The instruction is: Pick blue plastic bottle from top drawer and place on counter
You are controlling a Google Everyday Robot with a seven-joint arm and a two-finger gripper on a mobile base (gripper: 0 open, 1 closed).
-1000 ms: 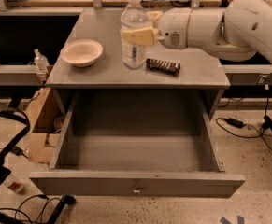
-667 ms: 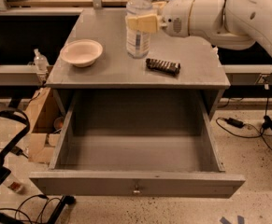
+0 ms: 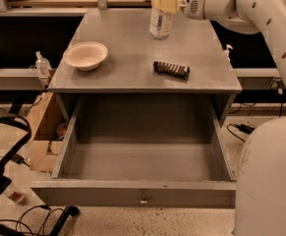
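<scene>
At far edge of counter (image 3: 132,38), gripper (image 3: 163,3) clenched on blue plastic bottle (image 3: 160,24), upright; can't tell if base touches. Top drawer (image 3: 108,194) pulled out. Bowl (image 3: 85,55) near-left, dark bar (image 3: 171,69) near-right

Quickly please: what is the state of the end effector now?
End effector: closed on the blue plastic bottle, over the far part of the counter.

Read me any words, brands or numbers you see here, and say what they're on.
No text is legible.
Label of the blue plastic bottle, gripped around its body by the gripper at the far edge of the counter: too blurred to read.
Dark ridged packet on the counter: no readable print.
</scene>
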